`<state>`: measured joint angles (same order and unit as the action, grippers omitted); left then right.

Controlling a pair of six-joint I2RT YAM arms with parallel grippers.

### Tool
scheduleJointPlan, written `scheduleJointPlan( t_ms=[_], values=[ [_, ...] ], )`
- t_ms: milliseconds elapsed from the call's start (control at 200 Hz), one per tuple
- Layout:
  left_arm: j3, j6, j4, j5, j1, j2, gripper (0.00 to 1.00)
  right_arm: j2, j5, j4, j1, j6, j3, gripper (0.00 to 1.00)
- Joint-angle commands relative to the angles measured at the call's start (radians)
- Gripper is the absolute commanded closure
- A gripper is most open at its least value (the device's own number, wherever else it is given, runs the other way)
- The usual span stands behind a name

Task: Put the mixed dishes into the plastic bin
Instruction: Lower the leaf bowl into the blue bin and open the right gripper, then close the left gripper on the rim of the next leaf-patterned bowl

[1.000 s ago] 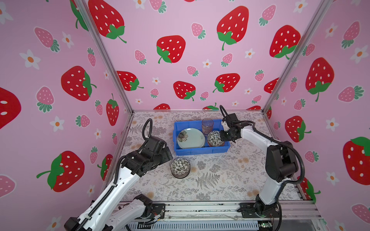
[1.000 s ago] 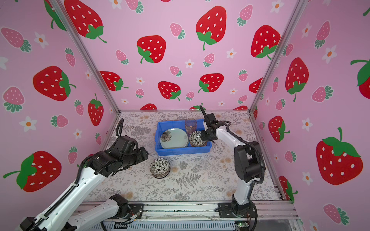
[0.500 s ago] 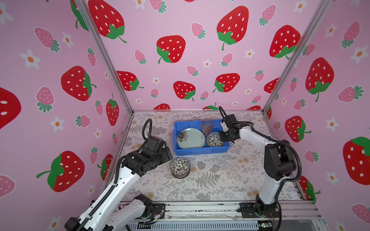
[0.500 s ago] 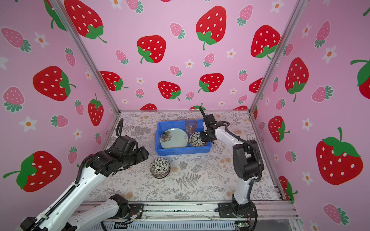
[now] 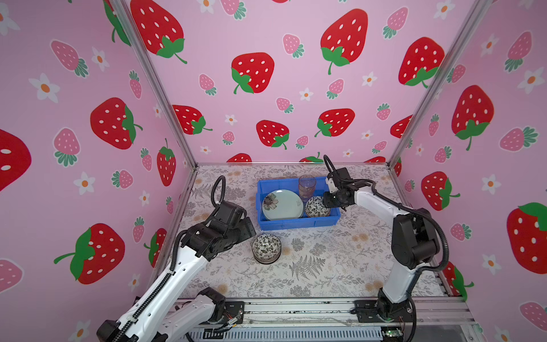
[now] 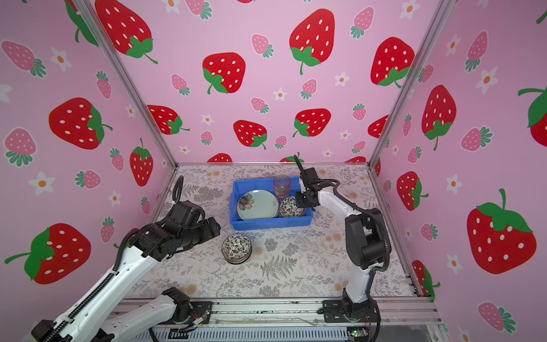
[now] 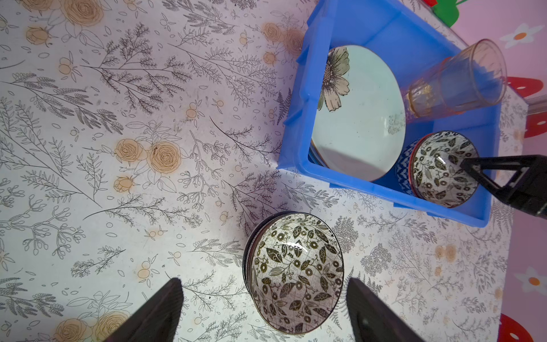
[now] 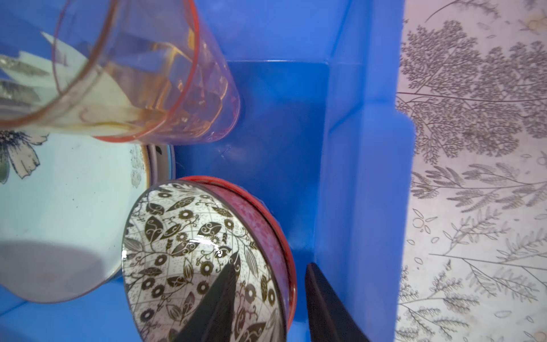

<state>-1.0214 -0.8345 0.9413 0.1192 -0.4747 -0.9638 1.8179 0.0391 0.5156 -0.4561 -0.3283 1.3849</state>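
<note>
The blue plastic bin point(image 5: 299, 226) point(image 6: 270, 223) holds a pale green flower plate point(image 5: 282, 205) point(image 7: 361, 118), a clear pink tumbler point(image 5: 307, 186) point(image 8: 142, 74) and a black-floral bowl point(image 5: 317, 206) point(image 8: 177, 237) nested on a red bowl. My right gripper point(image 5: 327, 201) point(image 8: 270, 264) is open astride that bowl's rim, one finger inside and one outside, with a gap showing. In front of the bin, a second black-floral bowl point(image 5: 266, 248) point(image 7: 296, 272) tops a small stack on the table. My left gripper point(image 5: 248, 229) point(image 7: 264, 281) stands wide open just left of it, holding nothing.
The bin's right wall point(image 8: 364, 148) runs close beside my right gripper's outer finger. Floral tablecloth point(image 5: 325, 266) stretches in front and to the right of the bin. Strawberry-print walls and metal frame posts point(image 5: 159, 88) close in the back and sides.
My right gripper's jaws have parted around the bowl's rim, and the bowl now rests in the bin. The left arm and the stack on the table have not moved.
</note>
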Motion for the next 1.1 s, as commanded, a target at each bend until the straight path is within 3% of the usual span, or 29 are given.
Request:
scheduleJointPlan(
  t_ms=[0, 330, 530, 600, 680, 735, 1096],
  values=[
    [0.012, 0.003, 0.004, 0.004, 0.007, 0.001, 0.11, -0.047, -0.068, 0.023, 0.008, 0.006, 0.018, 0.55],
    [0.044, 0.006, -0.008, -0.031, 0.009, -0.027, 0.11, -0.159, -0.052, 0.062, 0.003, 0.008, 0.031, 0.49],
    [0.072, -0.003, -0.032, -0.088, 0.008, -0.094, 0.14, -0.237, 0.075, 0.087, -0.002, 0.005, 0.013, 0.32],
    [0.091, -0.023, -0.053, -0.112, 0.003, -0.109, 0.16, -0.265, 0.092, 0.092, -0.006, -0.001, -0.003, 0.25],
    [0.117, -0.049, -0.067, -0.117, -0.010, -0.117, 0.18, -0.298, 0.091, 0.100, -0.006, -0.007, -0.027, 0.09],
    [0.134, -0.058, -0.081, -0.119, -0.014, -0.118, 0.20, -0.318, 0.089, 0.104, -0.006, -0.009, -0.043, 0.05],
    [0.179, -0.066, -0.162, -0.167, -0.022, -0.200, 0.37, -0.383, 0.133, 0.082, 0.006, -0.003, -0.147, 0.04]
  ],
)
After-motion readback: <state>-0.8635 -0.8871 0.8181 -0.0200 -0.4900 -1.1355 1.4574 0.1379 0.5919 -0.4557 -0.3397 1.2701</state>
